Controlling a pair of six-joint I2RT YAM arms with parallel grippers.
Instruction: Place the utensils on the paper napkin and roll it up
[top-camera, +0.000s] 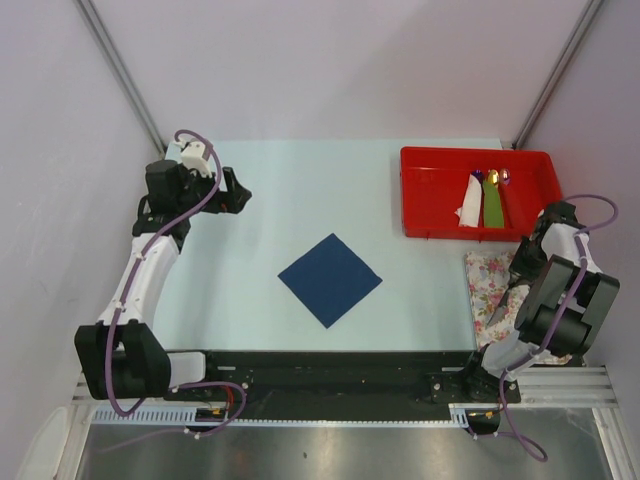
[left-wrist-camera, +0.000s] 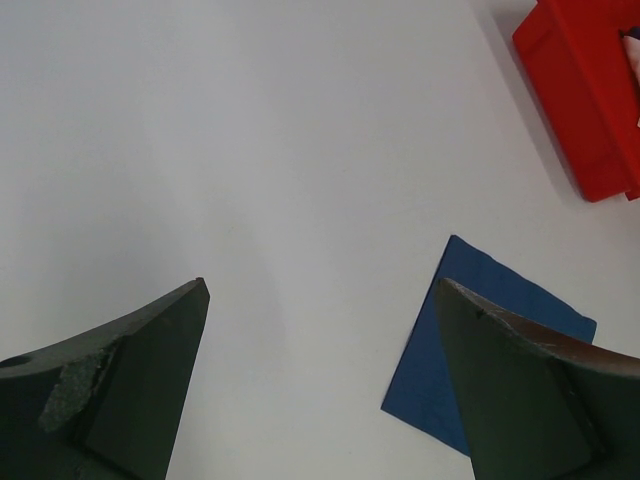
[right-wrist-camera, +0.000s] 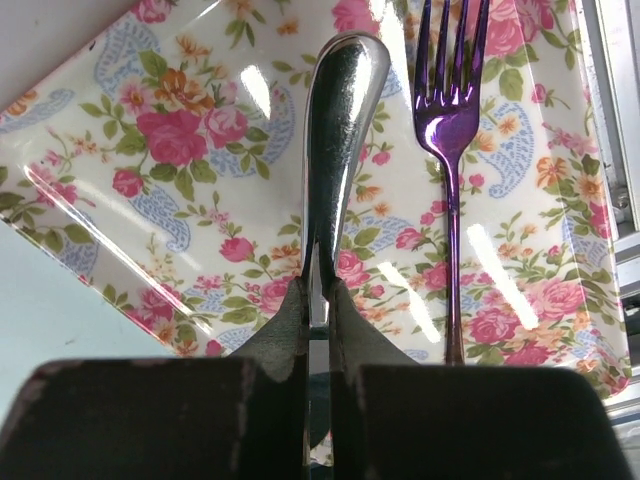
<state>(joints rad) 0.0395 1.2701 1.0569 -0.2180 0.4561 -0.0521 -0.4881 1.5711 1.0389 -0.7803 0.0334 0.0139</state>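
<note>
The dark navy paper napkin (top-camera: 330, 279) lies flat as a diamond in the middle of the table, and also shows in the left wrist view (left-wrist-camera: 500, 340). My right gripper (right-wrist-camera: 318, 290) is shut on a slim shiny grey knife (right-wrist-camera: 340, 130), held just above a glossy pink-flowered white mat (right-wrist-camera: 150, 180). A purple fork (right-wrist-camera: 450, 130) lies on that mat, right of the knife. In the top view my right gripper (top-camera: 515, 285) is over the mat (top-camera: 485, 275). My left gripper (top-camera: 240, 190) is open and empty at the far left, well away from the napkin.
A red bin (top-camera: 430, 190) stands at the back right and holds a white paper piece, a green strip and some small coloured utensils. Its corner shows in the left wrist view (left-wrist-camera: 585, 90). The black rail runs along the near table edge.
</note>
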